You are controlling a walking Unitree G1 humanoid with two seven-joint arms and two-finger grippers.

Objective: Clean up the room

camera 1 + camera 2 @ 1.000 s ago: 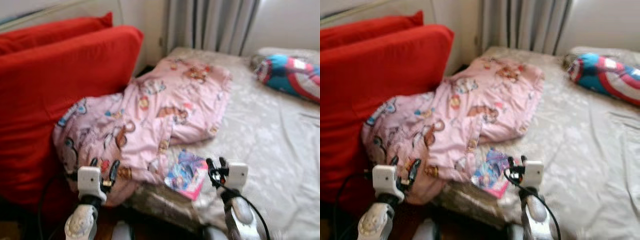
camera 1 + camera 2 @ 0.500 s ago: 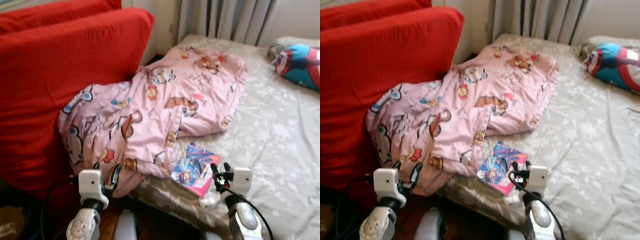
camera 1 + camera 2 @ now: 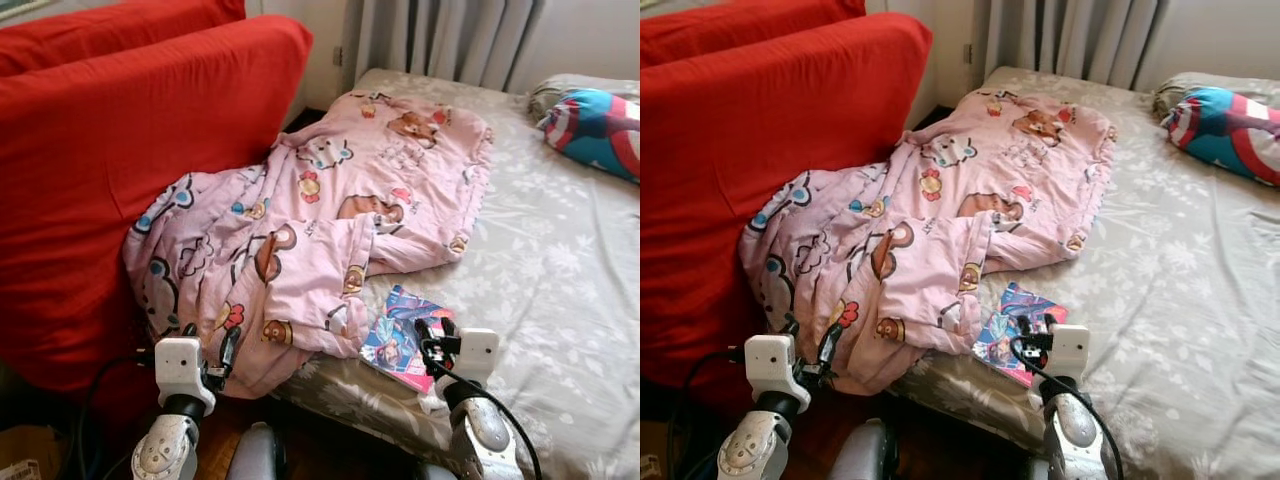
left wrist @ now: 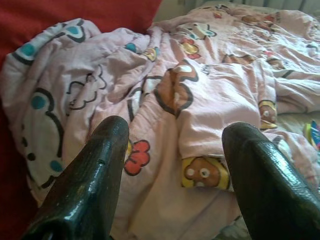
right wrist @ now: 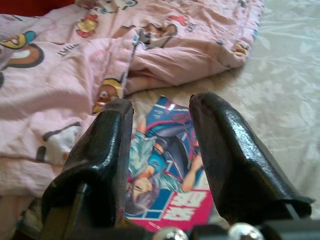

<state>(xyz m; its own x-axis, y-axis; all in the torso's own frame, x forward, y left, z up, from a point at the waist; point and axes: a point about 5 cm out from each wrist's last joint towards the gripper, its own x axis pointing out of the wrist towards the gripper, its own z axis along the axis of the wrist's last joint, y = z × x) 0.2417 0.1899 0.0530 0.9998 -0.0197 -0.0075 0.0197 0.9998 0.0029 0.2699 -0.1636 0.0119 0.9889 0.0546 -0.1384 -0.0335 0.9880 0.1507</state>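
Observation:
A crumpled pink cartoon-print blanket (image 3: 330, 220) lies across the bed's near left part and spills over its edge against the red cushions. A colourful comic book (image 3: 400, 338) lies flat on the grey sheet beside the blanket's lower fold. My right gripper (image 3: 431, 332) hovers open just over the book's near edge; the book (image 5: 165, 170) shows between its fingers (image 5: 107, 155). My left gripper (image 3: 205, 342) is open, low at the bed's near corner, facing the hanging blanket (image 4: 190, 95).
Big red cushions (image 3: 120, 140) stand on the left beside the bed. The grey floral bed sheet (image 3: 560, 260) stretches right, with a blue, red and white pillow (image 3: 598, 128) at the far right. Grey curtains (image 3: 430, 40) hang behind. Dark floor lies below the bed edge.
The camera has moved closer and tilted down, and the blur has cleared. Both grippers stay open; the right one now sits nearer the comic book.

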